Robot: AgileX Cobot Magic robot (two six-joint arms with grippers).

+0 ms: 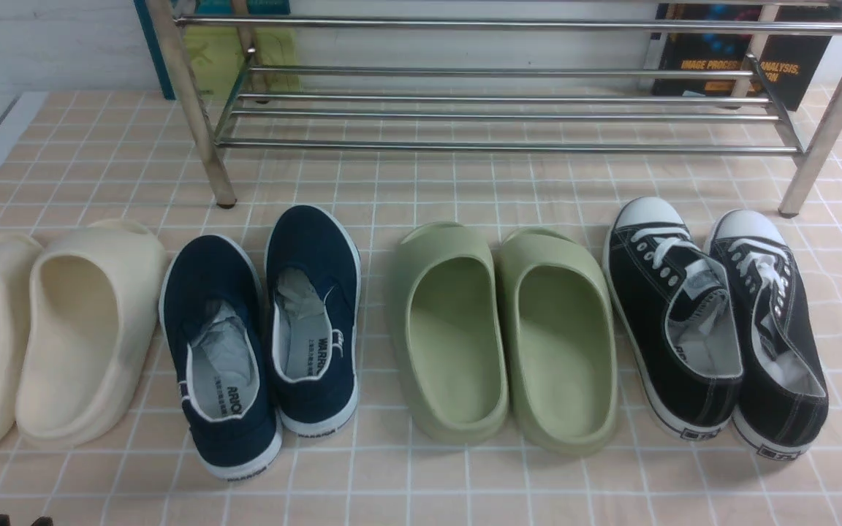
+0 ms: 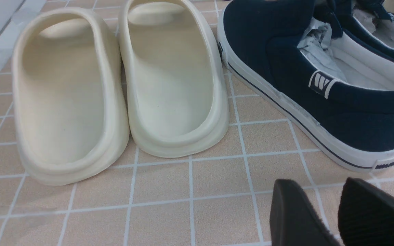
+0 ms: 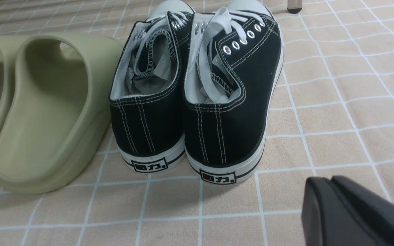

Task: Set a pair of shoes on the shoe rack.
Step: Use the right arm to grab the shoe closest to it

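Peach-checked table [image 1: 465, 482]: black sneakers [image 1: 713, 321] sit before shoe rack [image 1: 501, 146]; right end effector [image 3: 325, 186] pressed together (left end effector [image 2: 322, 191] apart) should spread, pinch adjoining heel collars.

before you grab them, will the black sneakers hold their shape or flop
The black sneakers will probably hold their shape: paper stuffing fills them and the rubber soles look stiff. The canvas heel collar may give under a pinch. The loose white laces could dangle or snag.
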